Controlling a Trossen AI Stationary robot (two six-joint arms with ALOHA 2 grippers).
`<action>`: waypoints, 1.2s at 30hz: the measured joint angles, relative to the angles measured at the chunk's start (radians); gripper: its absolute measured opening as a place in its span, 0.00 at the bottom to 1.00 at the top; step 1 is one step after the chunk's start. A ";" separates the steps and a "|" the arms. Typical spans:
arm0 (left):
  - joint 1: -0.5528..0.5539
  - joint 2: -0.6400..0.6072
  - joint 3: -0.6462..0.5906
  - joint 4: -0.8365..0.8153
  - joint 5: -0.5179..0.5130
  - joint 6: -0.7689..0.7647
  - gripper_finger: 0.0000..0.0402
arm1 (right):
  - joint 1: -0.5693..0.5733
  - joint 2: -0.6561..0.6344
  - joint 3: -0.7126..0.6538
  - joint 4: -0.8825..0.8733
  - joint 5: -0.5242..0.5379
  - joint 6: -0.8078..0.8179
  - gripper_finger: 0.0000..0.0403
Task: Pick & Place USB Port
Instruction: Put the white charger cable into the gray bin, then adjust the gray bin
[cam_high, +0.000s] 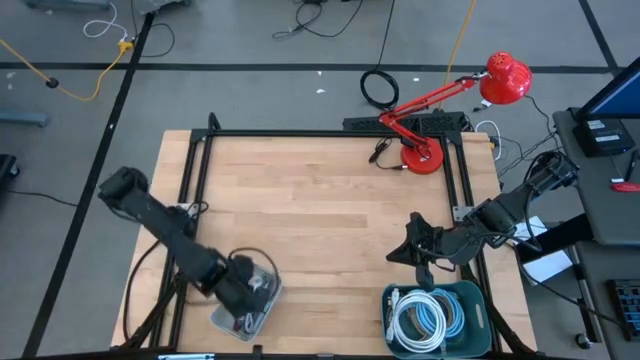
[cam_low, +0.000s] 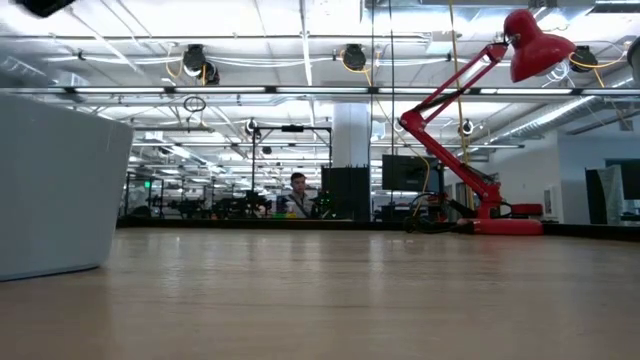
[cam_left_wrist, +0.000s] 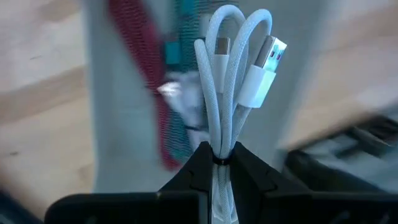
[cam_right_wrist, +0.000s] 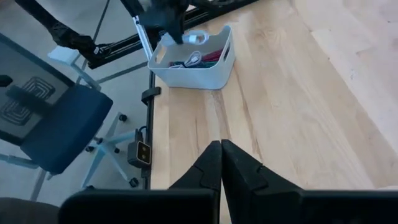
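Near edge of the worktop (cam_high: 330, 220), left corner: a white bin (cam_high: 243, 305) holds cables, among them a red braided one (cam_left_wrist: 140, 74). The left pincer (cam_left_wrist: 222, 163) is above this bin, its fingers pressed onto a folded white USB cable (cam_left_wrist: 227, 81); the cable's loops and both plugs stand clear of the fingertips, one plug being the flat USB type. The bin's other contents lie directly behind the held cable.

Near edge, right corner: a teal bin (cam_high: 470, 300) contains a coil of white cables (cam_high: 425, 320). Just beside its far rim hovers the right pincer (cam_high: 420, 250), fingers pressed together and pinching nothing. In the right wrist view this pincer (cam_right_wrist: 221, 163) looks across bare wood toward the white bin (cam_right_wrist: 193, 59) and the left arm above it; nothing lies between them on the worktop.

Middle of the worktop: bare wood, bordered by a black frame (cam_high: 200, 160) along the left, far and right edges.

Far edge, right part: a red desk lamp (cam_high: 440, 110) with its round base on the worktop and its shade reaching out past the far right corner.

Off the worktop: a blue office chair (cam_right_wrist: 59, 124) on the floor beside the near edge, and cables on the floor (cam_high: 380, 88) beyond the far edge. The low view shows the lamp (cam_low: 490, 130) and a person (cam_low: 297, 190) far off in the room.
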 joint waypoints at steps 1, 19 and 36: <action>-0.015 0.024 0.000 -0.018 0.000 -0.027 0.07 | -0.003 0.000 0.000 0.002 0.004 -0.006 0.00; 0.162 0.138 -0.002 0.011 0.058 0.221 0.36 | -0.029 0.000 0.000 0.035 0.021 -0.008 0.00; 0.263 0.190 -0.001 0.325 0.147 0.448 0.00 | -0.009 0.000 0.000 0.004 0.022 0.012 0.00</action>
